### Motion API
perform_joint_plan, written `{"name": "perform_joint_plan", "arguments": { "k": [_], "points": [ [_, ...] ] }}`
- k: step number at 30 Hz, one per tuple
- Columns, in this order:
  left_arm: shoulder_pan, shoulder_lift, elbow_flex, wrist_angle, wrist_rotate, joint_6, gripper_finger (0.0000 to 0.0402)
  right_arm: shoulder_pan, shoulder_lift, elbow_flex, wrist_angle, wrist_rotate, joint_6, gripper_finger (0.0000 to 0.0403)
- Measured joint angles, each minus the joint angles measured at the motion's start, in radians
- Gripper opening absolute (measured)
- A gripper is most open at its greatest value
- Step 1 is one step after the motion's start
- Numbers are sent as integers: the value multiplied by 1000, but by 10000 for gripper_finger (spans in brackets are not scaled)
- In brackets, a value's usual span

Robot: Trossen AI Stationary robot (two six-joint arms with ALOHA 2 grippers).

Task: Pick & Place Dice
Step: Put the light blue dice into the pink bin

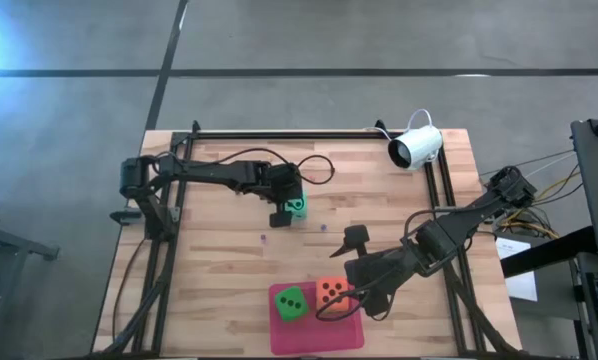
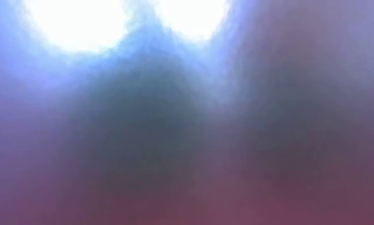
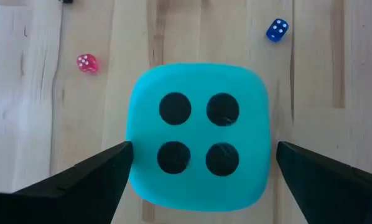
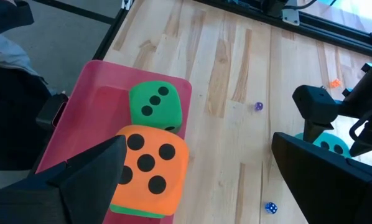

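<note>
My left gripper (image 1: 284, 212) (image 3: 203, 149) is open over the teal die (image 1: 297, 207) (image 3: 200, 134). The die sits on the table's far middle with four pips up, and one finger stands on either side of it. My right gripper (image 1: 351, 272) (image 4: 198, 142) is open beside the pink mat (image 1: 319, 335) (image 4: 89, 106) at the near edge. In the right wrist view the orange-red die (image 1: 331, 292) (image 4: 150, 168) rests on top of a green die (image 4: 131, 210). One of my right fingers stands close beside the orange-red die. Another green die (image 1: 291, 303) (image 4: 155, 106) sits on the mat. The low view shows only blur.
Tiny dice lie scattered on the wood: a pink one (image 3: 86, 63), a blue one (image 3: 277, 29) and a purple one (image 4: 259, 106). A white camera (image 1: 416, 147) stands at the far right corner. Black frame rails (image 1: 279, 133) run along the table's edges.
</note>
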State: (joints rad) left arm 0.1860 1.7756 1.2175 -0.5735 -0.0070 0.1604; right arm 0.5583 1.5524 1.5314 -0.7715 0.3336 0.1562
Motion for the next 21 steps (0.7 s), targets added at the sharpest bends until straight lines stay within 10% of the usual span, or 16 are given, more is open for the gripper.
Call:
{"name": "perform_joint_plan", "arguments": {
  "k": [21],
  "points": [
    [-85, -5, 24, -65, 22, -37, 400, 0, 0, 0, 1, 0, 0, 400]
  ]
}}
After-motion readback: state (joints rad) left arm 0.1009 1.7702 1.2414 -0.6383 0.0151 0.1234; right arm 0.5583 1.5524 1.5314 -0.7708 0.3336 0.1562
